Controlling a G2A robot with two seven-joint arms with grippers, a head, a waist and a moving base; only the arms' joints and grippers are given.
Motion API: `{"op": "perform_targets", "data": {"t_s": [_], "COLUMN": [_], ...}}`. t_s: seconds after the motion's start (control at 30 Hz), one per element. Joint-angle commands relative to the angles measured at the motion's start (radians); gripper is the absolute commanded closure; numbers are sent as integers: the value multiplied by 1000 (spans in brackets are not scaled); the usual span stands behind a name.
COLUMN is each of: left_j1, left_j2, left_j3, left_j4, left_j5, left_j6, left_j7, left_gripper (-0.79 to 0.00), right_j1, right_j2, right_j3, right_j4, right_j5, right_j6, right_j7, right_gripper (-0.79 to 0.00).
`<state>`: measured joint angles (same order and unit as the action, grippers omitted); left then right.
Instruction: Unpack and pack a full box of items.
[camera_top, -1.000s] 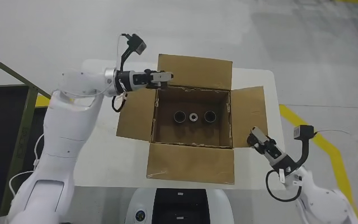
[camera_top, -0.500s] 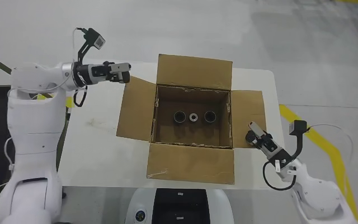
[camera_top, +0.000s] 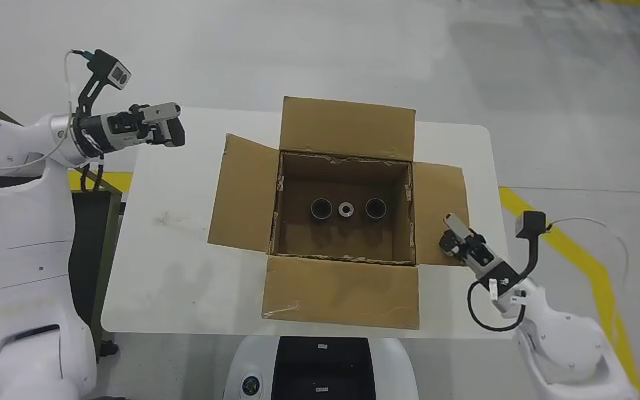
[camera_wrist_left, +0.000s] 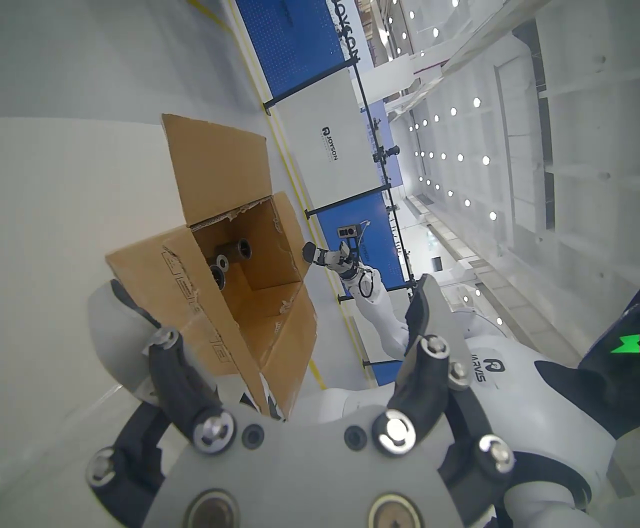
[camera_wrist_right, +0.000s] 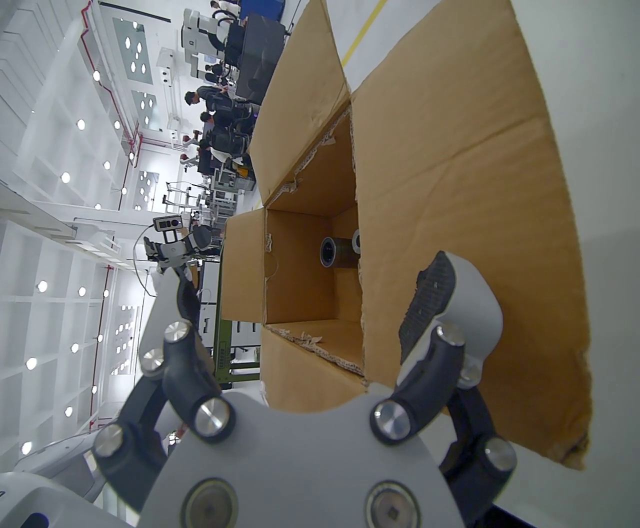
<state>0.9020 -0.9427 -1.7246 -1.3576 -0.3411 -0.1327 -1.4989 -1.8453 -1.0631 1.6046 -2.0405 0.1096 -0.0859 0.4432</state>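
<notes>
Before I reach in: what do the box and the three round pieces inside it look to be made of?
Box: brown corrugated cardboard, matte; torn fluted edges show at the flap folds. Dark outer cylinders: hollow, dull sheen, probably metal, perhaps hard plastic. Middle ring: smaller, bright silvery face, likely metal.

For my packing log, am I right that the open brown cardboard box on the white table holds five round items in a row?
Not five: the top view shows three round items in a row in the brown cardboard box on the white table.
</notes>
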Motion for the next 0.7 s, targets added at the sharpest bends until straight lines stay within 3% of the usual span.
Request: {"op": "perform_targets", "data": {"t_s": [0.0,0.37,0.67], "left_j1": [0,0,0], "left_j2": [0,0,0], "left_j3": [0,0,0], "left_j4": [0,0,0], "left_j5": [1,1,1], "left_j6": [0,0,0], "left_j7": [0,0,0], "left_gripper": [-785,-785,-785], "right_j1": [7,75,192], "right_j2": [-1,-5,-11], "right_j3": [-6,-70,-163], "right_j4": [2,50,101], "right_j5": [-8,-82,-131], "right_j6": [3,82,140], "right_j7": [-2,10,54], "right_gripper": [-785,-785,-785]}}
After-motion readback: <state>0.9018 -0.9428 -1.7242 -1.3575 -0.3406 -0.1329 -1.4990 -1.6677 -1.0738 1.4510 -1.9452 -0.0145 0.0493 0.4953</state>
